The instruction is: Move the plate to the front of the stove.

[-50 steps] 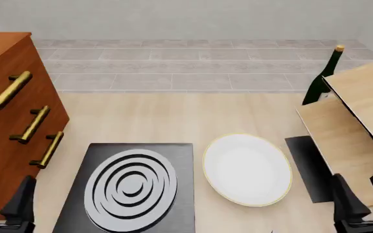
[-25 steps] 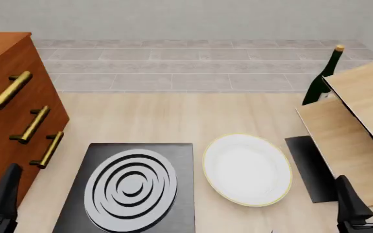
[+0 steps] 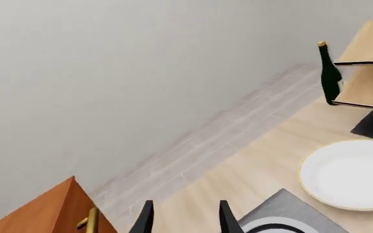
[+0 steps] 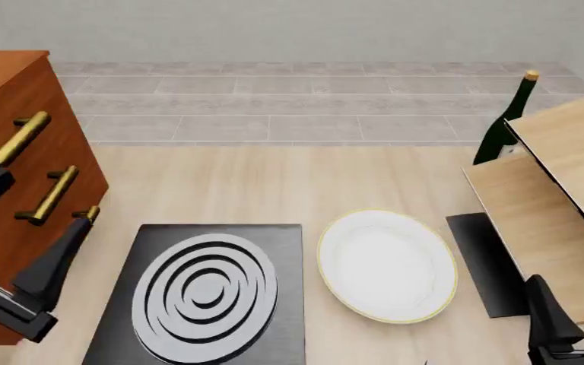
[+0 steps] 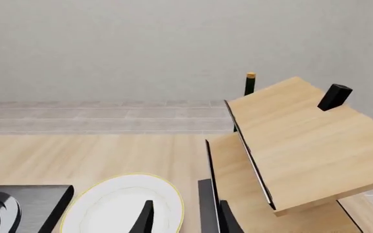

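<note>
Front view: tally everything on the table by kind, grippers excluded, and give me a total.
Plate: 1
Stove: 1
Black mat: 1
Wine bottle: 1
Wooden drawer cabinet: 1
Wooden shelf rack: 1
Total: 6

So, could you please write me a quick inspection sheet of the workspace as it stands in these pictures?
Surface: light wooden table, tiled strip along its far edge.
Job's things: plate lies flat, untouched, beside the stove, on its right in the front view, a narrow gap between them.
Clutter: black mat right of the plate; green bottle upright behind the wooden shelf.
End effectors: left end effector open, raised near the drawers, holding nothing; right end effector open, near the plate's right edge, empty.
Cables: nothing seen.
Surroundings: brown drawer cabinet with brass handles at left; plain grey wall behind.
</note>
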Controlling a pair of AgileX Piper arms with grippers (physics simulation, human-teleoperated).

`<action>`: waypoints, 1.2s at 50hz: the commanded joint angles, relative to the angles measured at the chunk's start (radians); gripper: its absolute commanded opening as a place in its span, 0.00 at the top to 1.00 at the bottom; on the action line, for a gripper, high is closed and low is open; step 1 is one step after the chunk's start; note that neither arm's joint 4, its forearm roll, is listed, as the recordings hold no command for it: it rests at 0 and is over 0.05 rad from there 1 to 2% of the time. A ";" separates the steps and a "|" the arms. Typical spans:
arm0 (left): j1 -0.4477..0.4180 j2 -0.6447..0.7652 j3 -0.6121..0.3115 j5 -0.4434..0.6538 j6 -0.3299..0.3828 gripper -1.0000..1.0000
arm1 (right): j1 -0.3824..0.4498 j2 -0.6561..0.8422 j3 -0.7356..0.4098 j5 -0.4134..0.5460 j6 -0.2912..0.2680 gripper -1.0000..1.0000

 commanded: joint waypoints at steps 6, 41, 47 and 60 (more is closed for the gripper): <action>-0.192 0.255 -0.124 -0.056 0.237 0.00 | -0.001 0.000 0.000 0.001 0.000 0.00; -0.606 0.697 -0.412 0.120 0.535 0.00 | -0.001 0.000 0.000 0.000 0.000 0.00; -0.634 0.744 -0.443 0.121 0.558 0.00 | -0.001 -0.001 0.000 0.000 0.001 0.00; -0.708 0.810 -0.435 0.059 0.592 0.00 | -0.001 -0.001 0.000 0.000 0.001 0.00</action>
